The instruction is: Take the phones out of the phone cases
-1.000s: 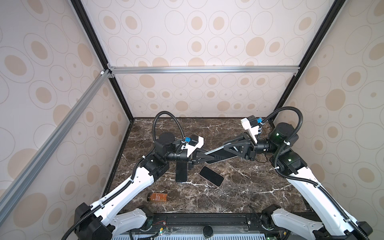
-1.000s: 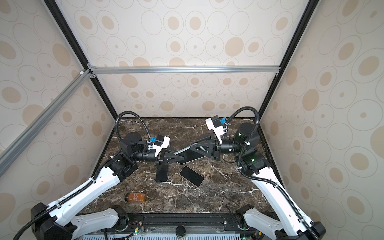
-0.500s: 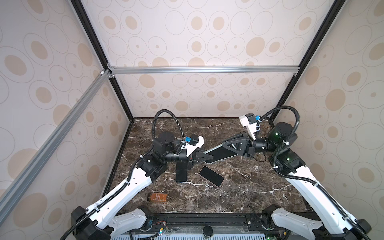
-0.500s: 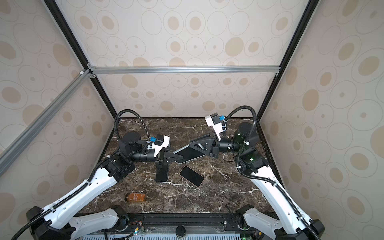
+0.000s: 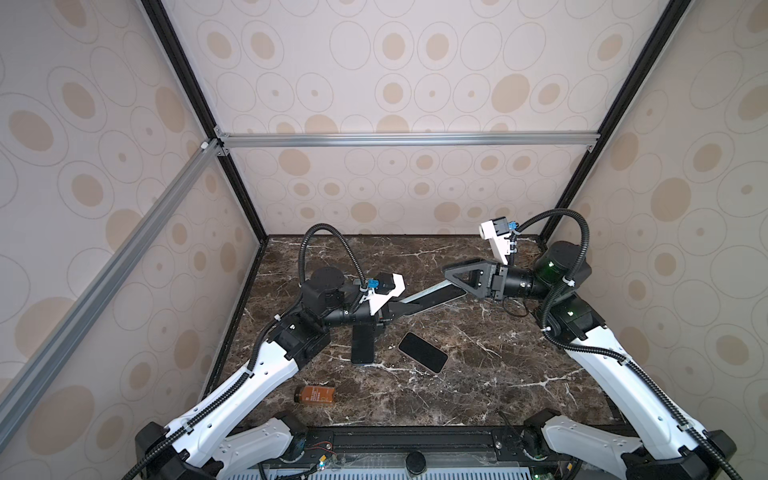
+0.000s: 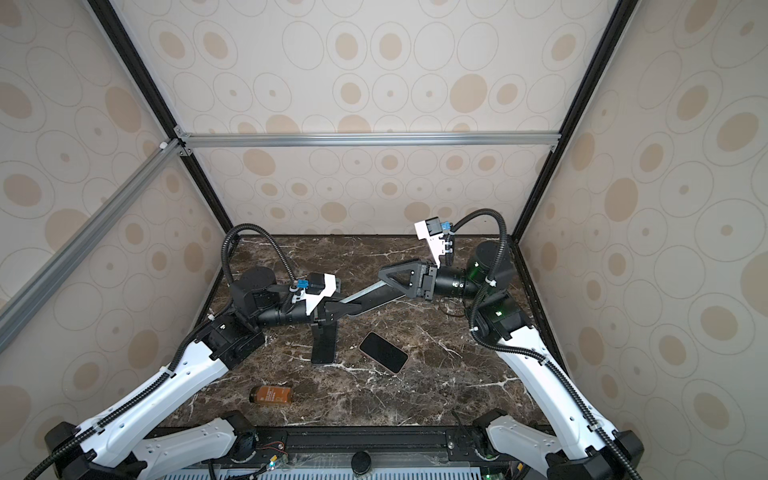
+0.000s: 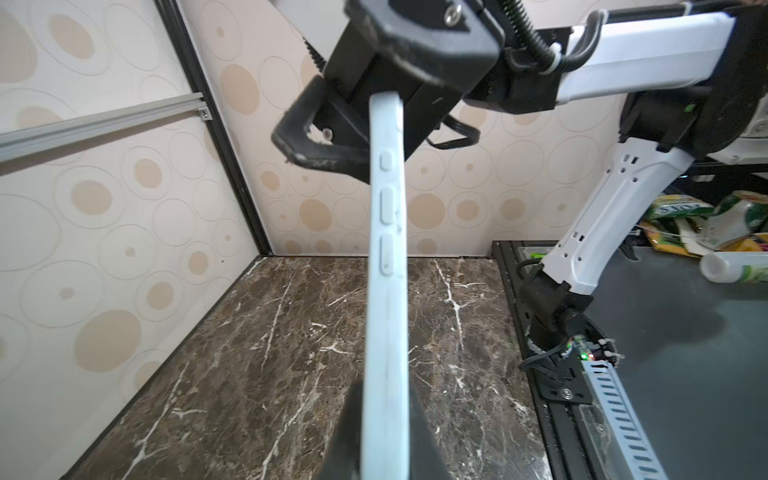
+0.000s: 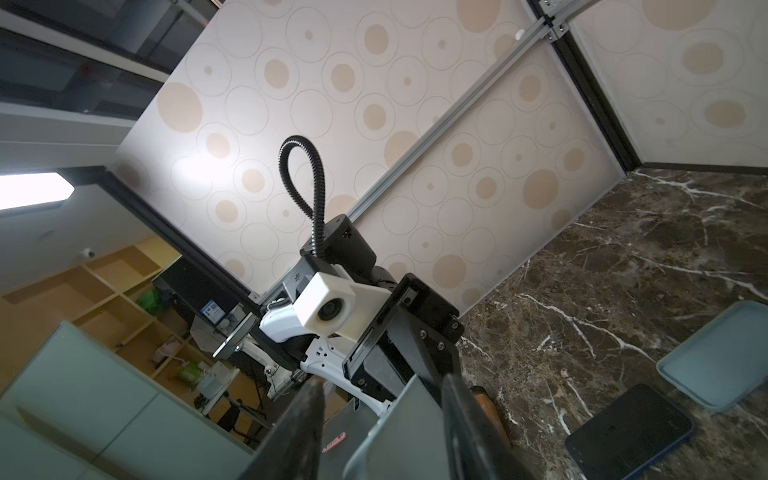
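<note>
The case (image 5: 432,298), pale blue with three raised side buttons, hangs in the air as a bridge between the two grippers. One end is pinched in the left gripper (image 7: 386,432), whose fingers (image 7: 426,453) are closed on its flat faces. From there it runs straight out to the right gripper (image 8: 382,377). That gripper's fingers (image 8: 461,415) stand apart with the case's other end between them. One finger lies along the case's edge and a clear gap shows between the case and the opposite finger, so this gripper has hold of nothing. In both top views the case's upward face looks dark with a pale rim; whether a phone sits inside it I cannot tell.

A bare black phone (image 5: 423,352) lies flat on the table (image 5: 490,374), dark face up. It is below the left fingertips and a little toward the front edge, apart from both grippers' fingers. Just beside it, nearer the left arm, a second dark flat slab (image 5: 361,345) with a pale lower edge lies on the table, its far end hidden under the left gripper's body. Further toward the front, an amber bottle (image 5: 314,395) lies on its side, well apart from all the fingers.

In the right wrist view the phone (image 8: 627,432) shows past the open fingers. Near it lies a pale blue flat piece (image 8: 719,357) with a raised rim; what it is I cannot tell.
</note>
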